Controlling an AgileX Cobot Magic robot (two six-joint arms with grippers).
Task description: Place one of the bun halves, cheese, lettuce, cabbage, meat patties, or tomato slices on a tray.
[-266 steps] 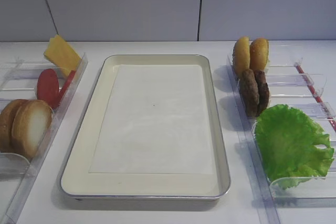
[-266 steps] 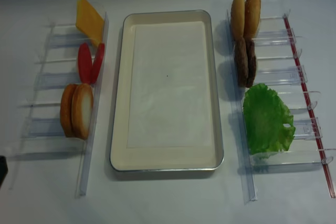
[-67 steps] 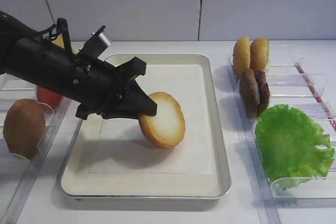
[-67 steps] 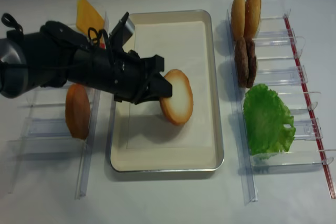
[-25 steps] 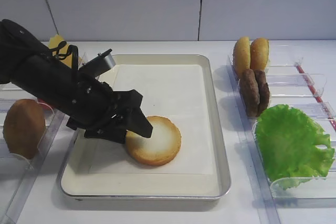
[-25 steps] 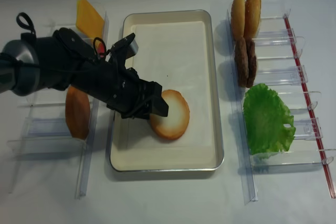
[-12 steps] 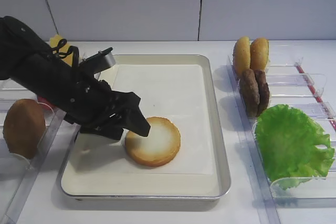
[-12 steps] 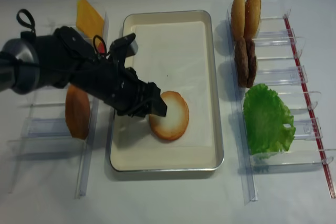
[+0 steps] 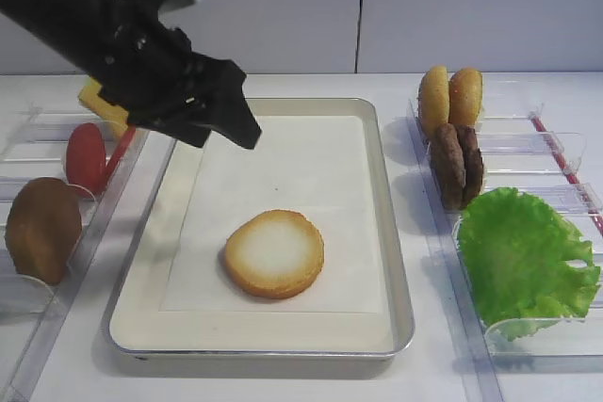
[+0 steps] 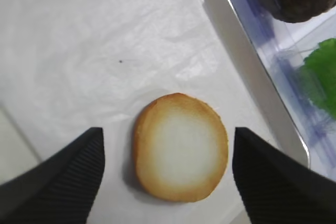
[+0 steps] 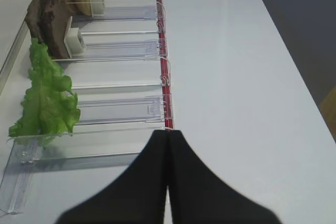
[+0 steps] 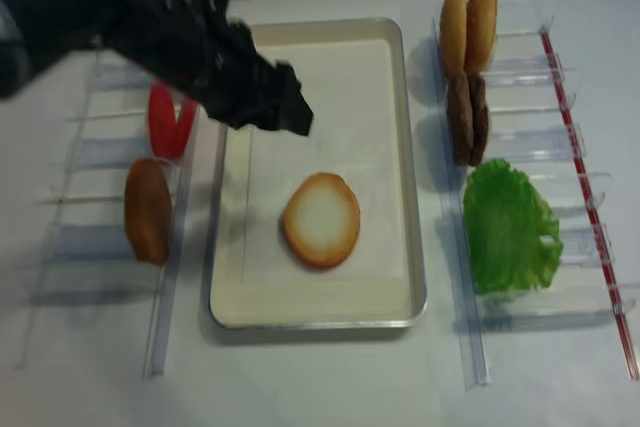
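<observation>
Bun half [image 9: 274, 253] lies flat, cut face up, on the paper in the lower middle of the tray [image 9: 400, 261], touching nothing else. In the left wrist view it sits centred between my two fingertips [image 10: 63, 174], which stand well apart on either side with clear gaps. Left claw [image 9: 231, 105] is spread wide and empty, up in the upper left of the high view, above the tray's far left corner. I judge the placing done; the step in hand is the retreat. To do it well I lift straight up and away, jaws kept wide, and avoid dragging the paper.

Orientation: a round disc, no real long axis; pale face points up, toasted rim all round.

Right claw [image 11: 168, 182] is low in its own view, jaws part open, beside the lettuce [image 11: 47, 95] bin.
</observation>
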